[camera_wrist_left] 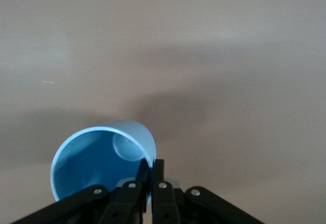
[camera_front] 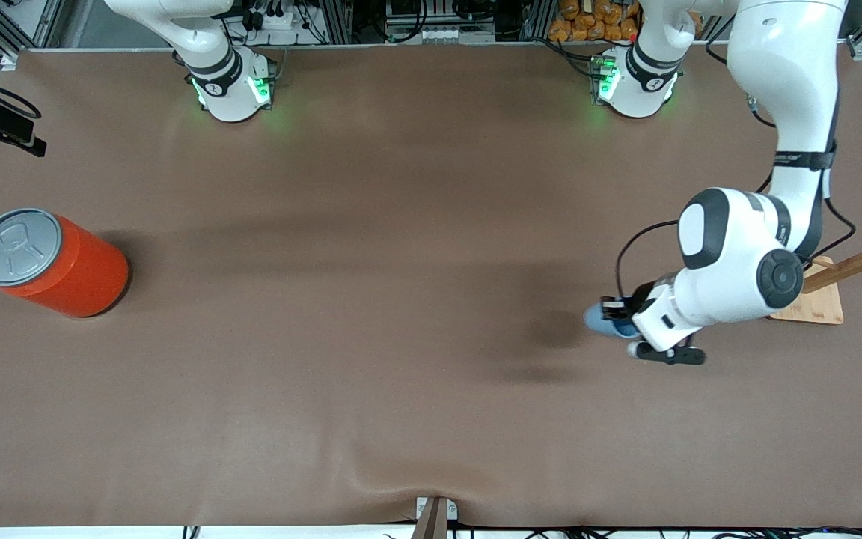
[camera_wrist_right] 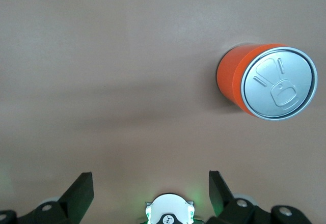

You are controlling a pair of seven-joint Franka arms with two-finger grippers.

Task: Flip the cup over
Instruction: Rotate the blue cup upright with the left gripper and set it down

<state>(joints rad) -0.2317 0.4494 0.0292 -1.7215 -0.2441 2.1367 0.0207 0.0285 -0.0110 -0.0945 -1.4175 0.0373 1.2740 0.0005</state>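
The small light-blue cup (camera_front: 595,318) hangs tilted over the table toward the left arm's end, its shadow on the cloth beside it. My left gripper (camera_front: 616,313) is shut on the cup's wall. In the left wrist view the cup (camera_wrist_left: 97,163) shows its darker blue inside and its round bottom. My left gripper (camera_wrist_left: 152,167) pinches the rim, one finger inside the cup and one outside. My right gripper (camera_wrist_right: 148,177) is open and empty, held high over the right arm's base; it shows at the left edge of the front view.
A large orange can with a grey lid (camera_front: 53,262) stands toward the right arm's end; it also shows in the right wrist view (camera_wrist_right: 267,81). A wooden mug rack (camera_front: 842,273) stands on its board beside the left arm's elbow.
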